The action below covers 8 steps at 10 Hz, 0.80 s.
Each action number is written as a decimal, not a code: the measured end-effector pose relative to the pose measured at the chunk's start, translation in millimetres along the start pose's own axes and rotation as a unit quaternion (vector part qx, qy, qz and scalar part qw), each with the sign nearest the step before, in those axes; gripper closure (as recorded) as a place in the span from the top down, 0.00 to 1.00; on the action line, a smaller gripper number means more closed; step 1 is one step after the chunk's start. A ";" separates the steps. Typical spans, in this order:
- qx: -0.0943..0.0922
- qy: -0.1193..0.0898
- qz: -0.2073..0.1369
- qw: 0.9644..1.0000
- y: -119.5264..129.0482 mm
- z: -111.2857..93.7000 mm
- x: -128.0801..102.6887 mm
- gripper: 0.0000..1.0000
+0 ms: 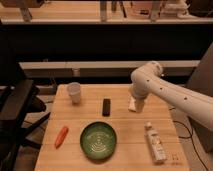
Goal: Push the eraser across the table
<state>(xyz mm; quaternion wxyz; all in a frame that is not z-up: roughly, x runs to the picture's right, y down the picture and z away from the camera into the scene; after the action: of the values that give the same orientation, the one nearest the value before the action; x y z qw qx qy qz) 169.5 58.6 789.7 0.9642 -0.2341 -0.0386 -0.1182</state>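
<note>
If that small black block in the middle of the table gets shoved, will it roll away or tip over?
Probably neither: the small black rectangular eraser lies flat on the light wooden table, so it should slide. It looks small, so it is likely light. The tool hangs beside it, not touching.

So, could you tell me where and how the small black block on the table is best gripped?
Probably from straight above, across its narrow width at mid-length: the black block lies flat on the table, long axis running away from the camera, its sides free. The gripper hangs to its right in the picture, well above the table.
</note>
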 end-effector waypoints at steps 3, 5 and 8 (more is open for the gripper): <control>-0.001 0.000 -0.004 1.000 -2.3 1.6 -1.5 0.77; -0.002 -0.001 -0.006 1.000 -4.0 2.2 -2.8 0.77; -0.006 0.000 -0.008 1.000 -4.4 3.5 -2.7 0.64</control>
<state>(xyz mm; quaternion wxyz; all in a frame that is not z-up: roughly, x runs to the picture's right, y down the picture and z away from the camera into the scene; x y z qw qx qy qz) 165.7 56.9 794.5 0.9619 -0.2393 -0.0402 -0.1258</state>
